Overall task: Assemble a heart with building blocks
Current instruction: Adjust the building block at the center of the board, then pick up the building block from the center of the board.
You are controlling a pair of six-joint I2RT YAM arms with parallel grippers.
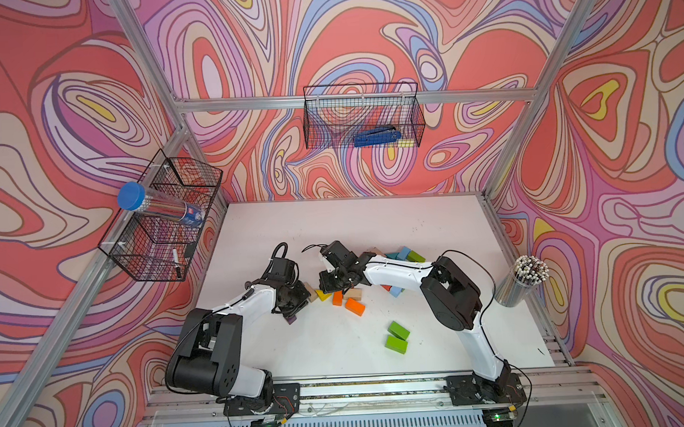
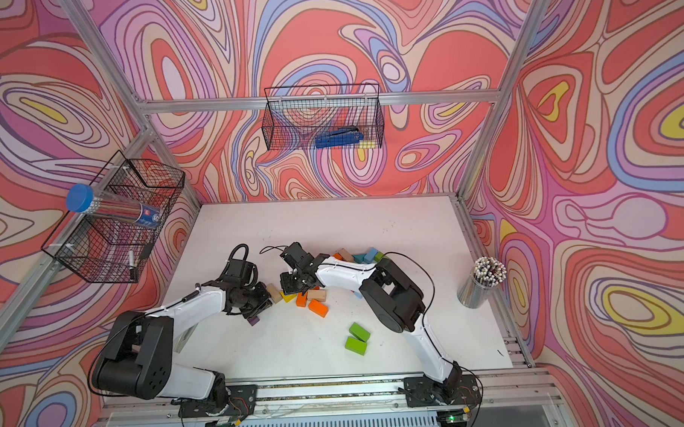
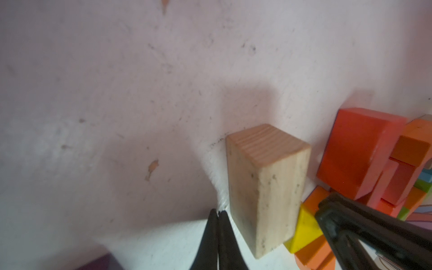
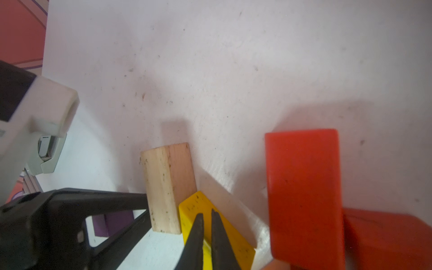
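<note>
While both pressed together, L pincer (image 3: pixel 217 213) by wood blk (image 3: pixel 266 187), R pincer (image 4: pixel 206 213) over yellow wedge (image 4: pixel 231 238).

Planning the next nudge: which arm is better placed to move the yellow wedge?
Probably right. The right gripper, shut, is over the wedge; the wood block stands between the left gripper and it.

Building blocks (image 1: pixel 355 307) cluster mid-frame in both top views; two green bricks (image 1: pixel 399 330) lie apart, lower right of them.
</note>
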